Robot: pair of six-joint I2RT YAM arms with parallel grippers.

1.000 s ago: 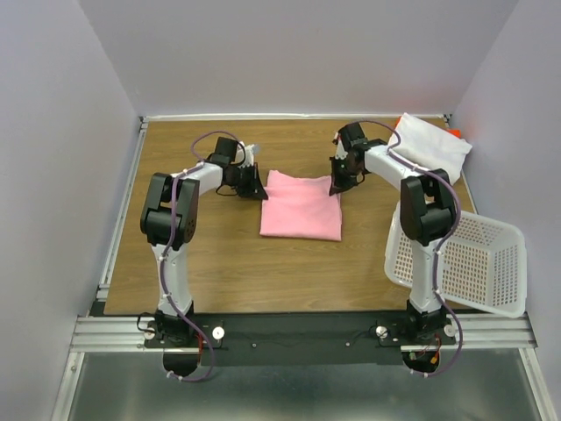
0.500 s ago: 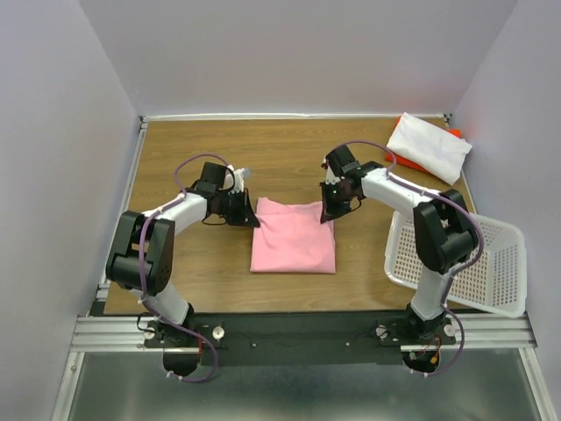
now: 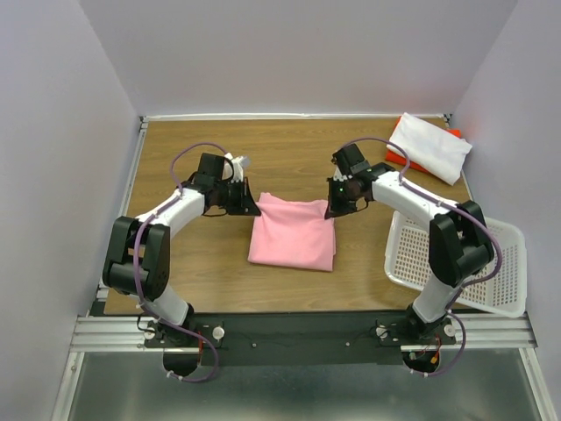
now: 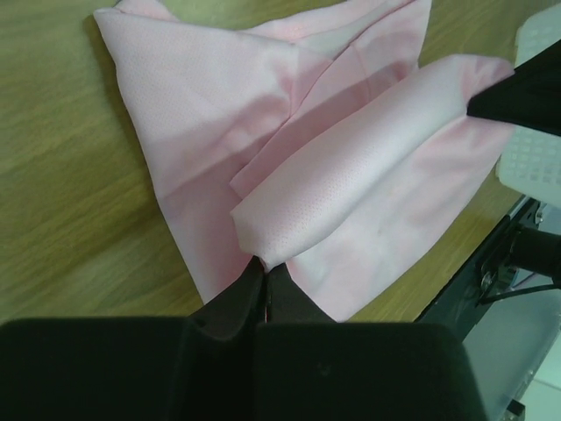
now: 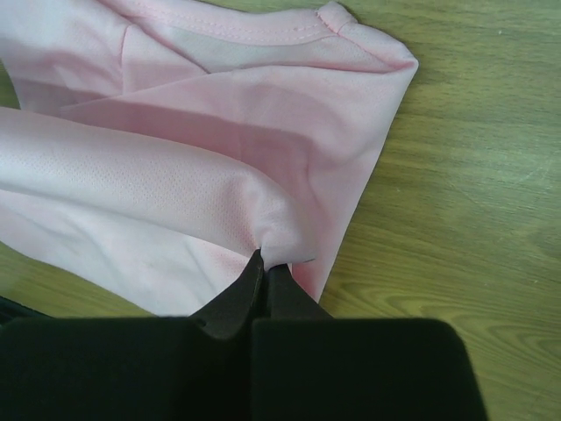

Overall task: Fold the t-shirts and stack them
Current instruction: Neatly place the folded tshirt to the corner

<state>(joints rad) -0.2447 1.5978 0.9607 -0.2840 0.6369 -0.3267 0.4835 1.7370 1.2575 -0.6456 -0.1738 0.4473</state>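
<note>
Pink t-shirt (image 3: pixel 294 235) in matt fine-knit cloth, table (image 3: pixel 289 153) of grained wood, basket (image 3: pixel 491 274) of perforated plastic

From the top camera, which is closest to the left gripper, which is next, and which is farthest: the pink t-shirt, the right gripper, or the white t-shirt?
1. The pink t-shirt: pinched by the left gripper at the shirt's back left corner.
2. The right gripper: across the shirt, pinching its back right corner.
3. The white t-shirt: far off at the back right.

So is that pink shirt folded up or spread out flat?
Folded, mid-fold: the pink shirt lies in layers, and the left gripper and right gripper each pinch a far corner, lifting that edge.
</note>
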